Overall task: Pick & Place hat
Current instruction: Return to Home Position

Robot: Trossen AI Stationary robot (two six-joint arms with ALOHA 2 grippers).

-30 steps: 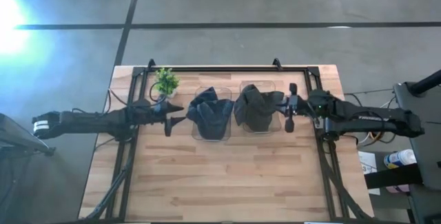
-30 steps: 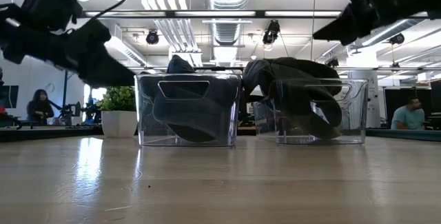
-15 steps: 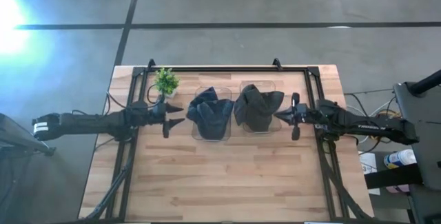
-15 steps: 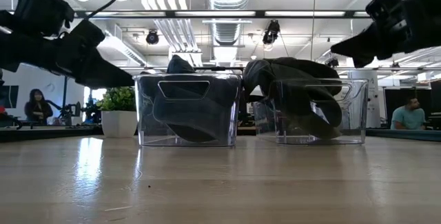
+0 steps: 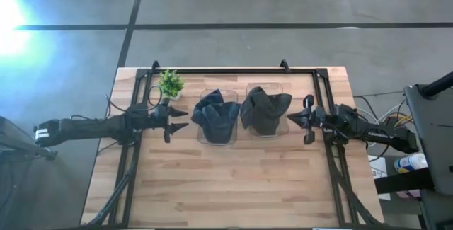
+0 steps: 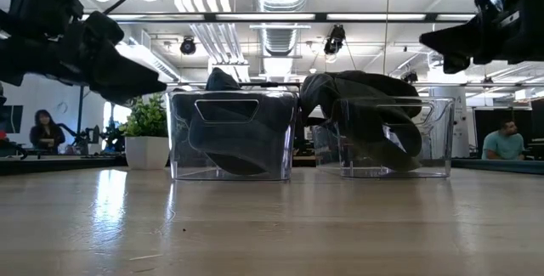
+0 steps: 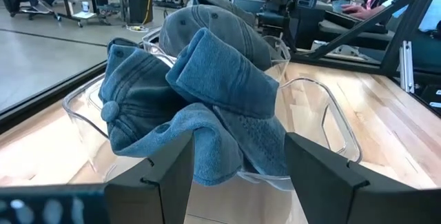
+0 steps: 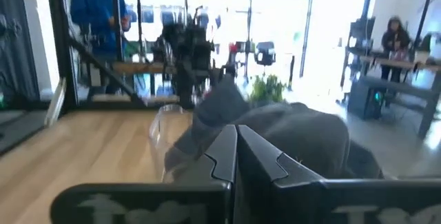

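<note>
blue cap [image 5: 214, 115] in left bin [image 5: 216, 142], placing done | left hand [image 5: 182, 118] spread, empty, beside left bin | right hand [image 5: 289, 119] closed, empty, opposite side

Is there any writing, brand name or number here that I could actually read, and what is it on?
No text here can be read.
On the left arm, a white marking: too small to read.
On the body of the right tool, white lettering: blurred, not readable.
On the body of the left tool, pale marks: blurred, not readable.
</note>
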